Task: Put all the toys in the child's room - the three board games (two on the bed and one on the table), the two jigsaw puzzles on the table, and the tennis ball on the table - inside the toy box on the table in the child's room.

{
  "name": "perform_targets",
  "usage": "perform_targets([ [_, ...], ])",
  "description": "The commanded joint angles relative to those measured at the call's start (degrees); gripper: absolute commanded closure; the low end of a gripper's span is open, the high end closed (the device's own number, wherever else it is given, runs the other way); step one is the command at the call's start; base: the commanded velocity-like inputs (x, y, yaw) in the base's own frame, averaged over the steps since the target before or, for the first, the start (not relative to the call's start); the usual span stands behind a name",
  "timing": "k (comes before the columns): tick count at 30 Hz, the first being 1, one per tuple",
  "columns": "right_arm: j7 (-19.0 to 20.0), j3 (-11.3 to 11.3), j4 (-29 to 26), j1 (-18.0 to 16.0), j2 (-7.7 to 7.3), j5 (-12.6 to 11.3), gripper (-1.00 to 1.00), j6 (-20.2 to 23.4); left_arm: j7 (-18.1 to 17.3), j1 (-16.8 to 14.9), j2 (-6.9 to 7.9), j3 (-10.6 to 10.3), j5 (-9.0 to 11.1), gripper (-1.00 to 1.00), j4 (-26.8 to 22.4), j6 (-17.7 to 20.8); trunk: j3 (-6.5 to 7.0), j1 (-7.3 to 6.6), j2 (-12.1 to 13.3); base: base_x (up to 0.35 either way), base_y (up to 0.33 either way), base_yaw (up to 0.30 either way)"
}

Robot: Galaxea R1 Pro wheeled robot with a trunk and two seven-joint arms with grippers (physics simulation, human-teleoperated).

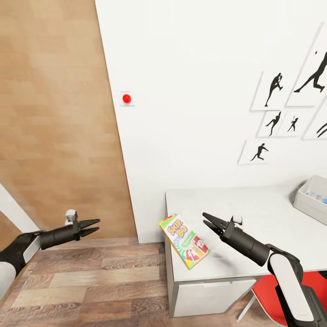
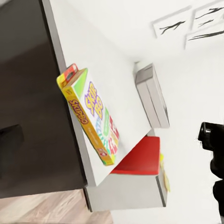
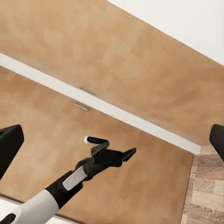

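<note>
A flat yellow, red and green "Skip-Bo" board game box (image 1: 184, 241) is lying at the light grey counter (image 1: 254, 213) corner, overhanging its edge. The right gripper (image 1: 208, 221) is hovering just beside it, jaws parted and empty; the left gripper (image 1: 92, 226) is hanging open well apart

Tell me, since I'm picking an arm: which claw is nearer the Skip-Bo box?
Right claw, just beside the Skip-Bo box; left claw hangs farther off over the floor.

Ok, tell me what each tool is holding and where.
Nothing. The left tool and right tool are both open; the Skip-Bo box lies ungripped on the table.

Looks like a kid's bedroom: athlete silhouette prints (image 1: 290, 113) on white wall, wood plank floor (image 1: 91, 281), Skip-Bo game (image 1: 184, 240) at the desk's (image 1: 254, 218) front corner.
</note>
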Motion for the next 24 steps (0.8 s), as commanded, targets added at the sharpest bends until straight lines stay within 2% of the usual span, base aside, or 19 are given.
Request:
perform_targets([
  [1,0.22,-0.09,-0.01,-0.01,0.0,0.06,-1.0,0.33,1.25,-0.09,-0.5,-0.31,0.37,-1.0,-0.03,0.5,-0.02,0.04,-0.12,0.0,0.0,0.057],
  [4,0.28,-0.1,-0.02,0.16,0.04,0.04,-1.0,0.33,6.71,-0.08,-2.3,-0.3,0.52,-1.0,-0.05,-0.61,0.26,0.04,-0.12,0.0,0.0,0.06],
  [8,0.23,-0.06,0.04,0.25,0.08,0.06,-1.0,0.29,9.15,-0.09,-3.98,-0.37,0.5,-1.0,-0.02,-1.69,0.63,0.04,-0.12,0.0,0.0,0.061],
  [10,0.18,-0.04,0.09,0.27,0.08,0.07,-1.0,0.23,10.19,-0.08,-6.09,-0.56,0.42,-1.0,-0.01,-2.13,0.81,0.04,-0.12,0.0,0.0,0.061],
  [11,0.16,-0.04,0.12,0.29,0.08,0.07,-1.0,0.18,10.31,-0.08,-6.43,-0.56,0.4,-1.0,-0.01,-2.19,0.91,0.04,-0.12,0.0,0.0,0.061],
  [14,0.09,-0.01,0.18,0.31,0.08,0.31,-1.0,-0.43,10.3,-0.06,-7.04,-0.56,0.41,-1.0,0.0,-2.34,1.19,0.04,-0.12,0.0,0.0,0.062],
  [17,0.18,0.13,0.22,0.32,0.08,2.44,-1.0,-1.75,10.17,-0.01,-7.41,-0.56,0.47,-1.0,0.0,-2.44,1.46,0.04,-0.12,0.0,0.0,0.062],
  [19,0.51,0.07,0.24,0.33,0.11,5.3,-1.0,-2.39,10.12,0.0,-7.56,-0.56,0.51,-1.0,0.0,-2.48,1.65,0.04,-0.12,0.0,0.0,0.062],
  [24,0.73,-0.08,0.27,0.31,0.23,7.14,-1.0,-2.74,10.04,0.01,-7.68,-0.52,0.59,-1.0,0.0,-2.5,2.11,0.04,-0.12,0.0,0.0,0.062],
])
